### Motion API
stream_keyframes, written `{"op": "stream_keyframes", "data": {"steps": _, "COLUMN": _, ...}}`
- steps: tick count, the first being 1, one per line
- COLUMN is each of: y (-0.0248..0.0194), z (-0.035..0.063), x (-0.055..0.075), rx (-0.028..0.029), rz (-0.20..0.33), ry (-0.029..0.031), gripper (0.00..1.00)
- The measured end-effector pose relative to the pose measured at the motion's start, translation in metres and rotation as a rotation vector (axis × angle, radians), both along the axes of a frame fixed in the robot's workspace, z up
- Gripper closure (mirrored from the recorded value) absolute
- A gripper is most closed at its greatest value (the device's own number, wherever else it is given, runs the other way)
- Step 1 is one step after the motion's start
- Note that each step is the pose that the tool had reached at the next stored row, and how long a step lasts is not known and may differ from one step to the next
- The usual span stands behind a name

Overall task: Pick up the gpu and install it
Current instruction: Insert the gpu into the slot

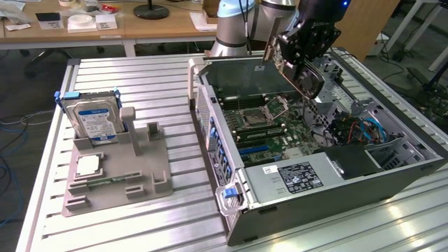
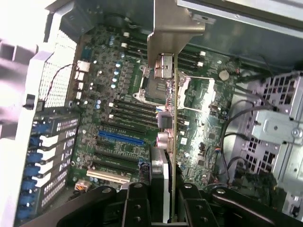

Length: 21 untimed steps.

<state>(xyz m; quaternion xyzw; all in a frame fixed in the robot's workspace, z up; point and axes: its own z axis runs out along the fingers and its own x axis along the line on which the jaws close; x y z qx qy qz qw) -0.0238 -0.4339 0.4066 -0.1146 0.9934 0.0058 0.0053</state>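
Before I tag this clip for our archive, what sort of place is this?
Probably a robotics lab: the gripper holds the gpu over an open computer case on a slotted metal table, a hard drive stands in a grey fixture, with desks behind.

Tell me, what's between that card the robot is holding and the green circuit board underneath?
Nothing but air. In the exterior view the gpu, clamped in the gripper, hangs over the motherboard in the open case.

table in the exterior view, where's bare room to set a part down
Bare slats: the far table stretch beyond the hard drive, and the strip between the grey parts holder and the computer case. Crowded: inside the case, where the gripper holds the gpu over the motherboard.
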Motion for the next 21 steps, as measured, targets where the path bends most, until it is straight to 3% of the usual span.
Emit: {"op": "stream_keyframes", "data": {"steps": 21, "y": 0.0000, "z": -0.0005, "x": 0.0000, "rx": -0.0001, "rz": 0.375, "ry": -0.0004, "gripper": 0.72}}
